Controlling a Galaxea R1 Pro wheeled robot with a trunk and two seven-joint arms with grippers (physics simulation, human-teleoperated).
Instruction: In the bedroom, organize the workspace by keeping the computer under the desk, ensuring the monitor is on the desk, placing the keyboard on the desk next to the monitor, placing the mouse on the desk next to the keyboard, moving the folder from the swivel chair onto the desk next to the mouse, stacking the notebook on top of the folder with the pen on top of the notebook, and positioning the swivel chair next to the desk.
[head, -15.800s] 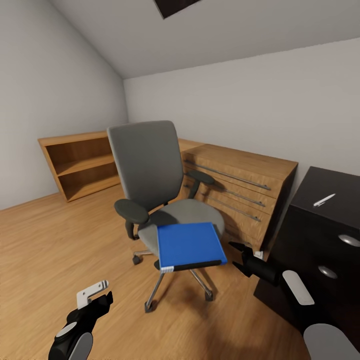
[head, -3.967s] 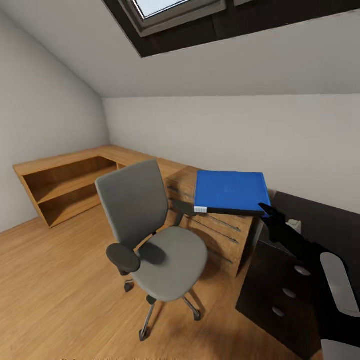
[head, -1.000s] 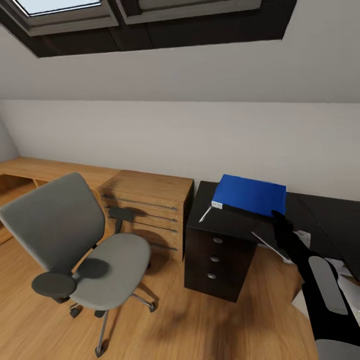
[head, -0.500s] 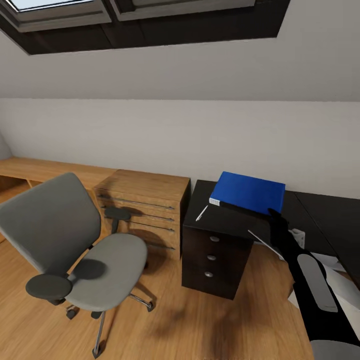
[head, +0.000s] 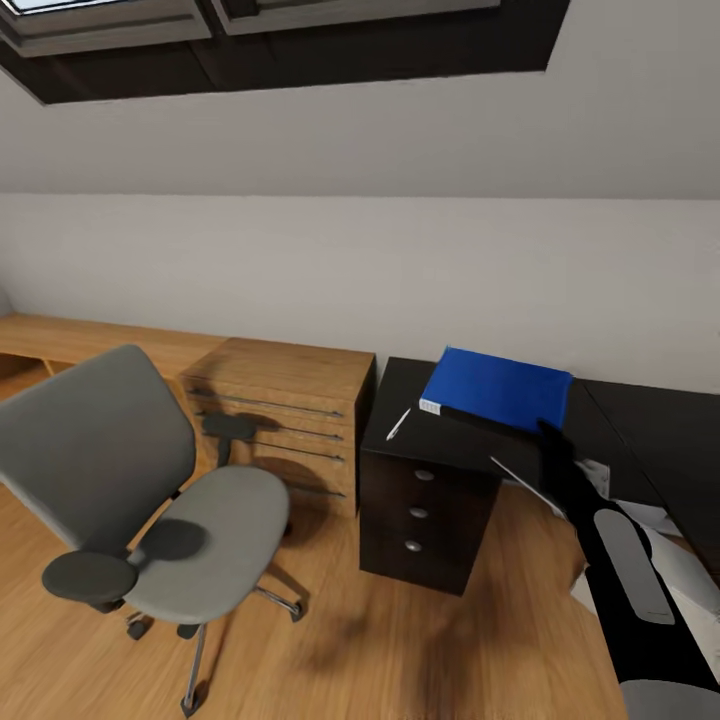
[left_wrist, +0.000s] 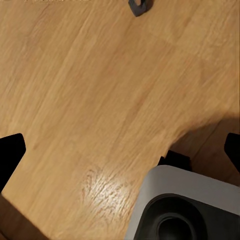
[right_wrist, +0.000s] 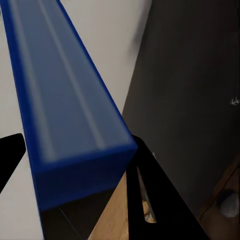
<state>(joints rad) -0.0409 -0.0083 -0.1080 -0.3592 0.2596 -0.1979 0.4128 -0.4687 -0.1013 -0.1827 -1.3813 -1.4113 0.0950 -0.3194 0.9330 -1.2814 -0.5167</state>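
Wooden floorboards (left_wrist: 100, 90) run under my robot, and my left pincer (left_wrist: 120, 150) hangs over them with its dark fingertips wide apart and nothing between them. Near my left stands the swivel chair (head: 130, 480), its grey seat now bare and still well apart from the worktop (head: 640, 420). Ahead on my right, my right pincer (head: 550, 435) grips the near edge of the blue folder (head: 497, 388), carrying it tilted above the glossy black worktop rather than lying flat on it. Over the last few seconds my view has swung from the chair to the worktop, and the folder has travelled with my arm from the seat to this spot. I judge the carry nearly done; lowering and letting go remain. Close to the folder, the thin white pen (head: 399, 423) lies on the worktop's corner above the black drawer unit (head: 420, 520). Farther back, a light wooden chest (head: 280, 410) stands against the white wall.
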